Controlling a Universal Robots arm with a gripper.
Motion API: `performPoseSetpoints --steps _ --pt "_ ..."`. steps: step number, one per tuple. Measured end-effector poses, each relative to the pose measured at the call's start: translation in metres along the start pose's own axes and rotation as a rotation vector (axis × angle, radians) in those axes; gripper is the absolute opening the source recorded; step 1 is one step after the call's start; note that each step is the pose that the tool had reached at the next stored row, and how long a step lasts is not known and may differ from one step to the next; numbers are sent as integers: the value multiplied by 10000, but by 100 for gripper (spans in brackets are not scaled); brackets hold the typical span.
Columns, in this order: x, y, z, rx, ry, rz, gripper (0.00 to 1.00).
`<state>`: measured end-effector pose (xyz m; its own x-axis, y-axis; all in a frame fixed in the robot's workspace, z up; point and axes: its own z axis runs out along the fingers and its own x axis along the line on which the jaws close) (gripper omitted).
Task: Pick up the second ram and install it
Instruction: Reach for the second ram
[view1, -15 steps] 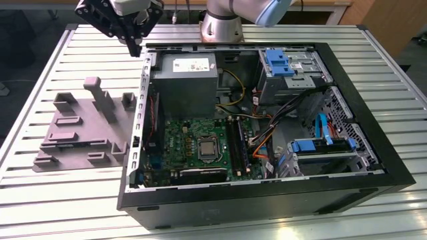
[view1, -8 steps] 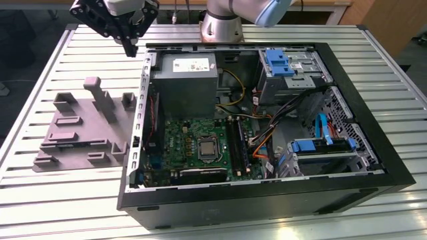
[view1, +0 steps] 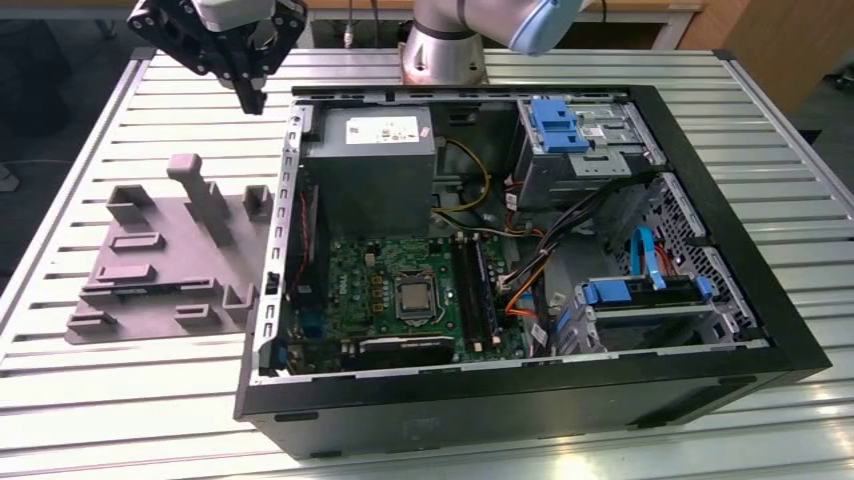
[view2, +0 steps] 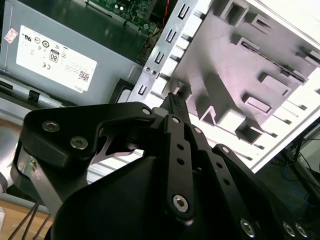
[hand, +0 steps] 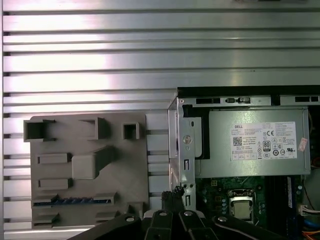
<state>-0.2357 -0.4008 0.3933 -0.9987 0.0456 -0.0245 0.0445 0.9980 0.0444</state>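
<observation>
On a slatted metal table (view1: 80, 400), at the exterior view's left: a grey plastic tray (view1: 160, 265) of raised blocks and slots. In the first wrist view, standing on edge in a long slot of that tray, well apart from the computer case (hand: 240, 91): a thin dark strip with a bluish sheen, seemingly the second ram (hand: 72, 201). Just right of the tray and beyond its far corner, raised clear of the table: the black gripper (view1: 251, 100), pointing down, fingers (view2: 174, 107) pressed together, gripping nothing. Next, across the middle and right: the open black computer case, lying on its side. Inside, towards the back: a grey power-supply box (view1: 367, 170); in front of it, a green board (view1: 387, 270) with long black slots (view1: 467, 285). Furthest right, inside the case: blue drive brackets (view1: 627, 290) and loose cables (view1: 523, 282).
</observation>
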Motion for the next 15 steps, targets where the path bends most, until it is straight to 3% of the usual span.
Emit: performPoseSetpoints --steps 15 --pt "147 -8 -4 -1 1 -40 11"
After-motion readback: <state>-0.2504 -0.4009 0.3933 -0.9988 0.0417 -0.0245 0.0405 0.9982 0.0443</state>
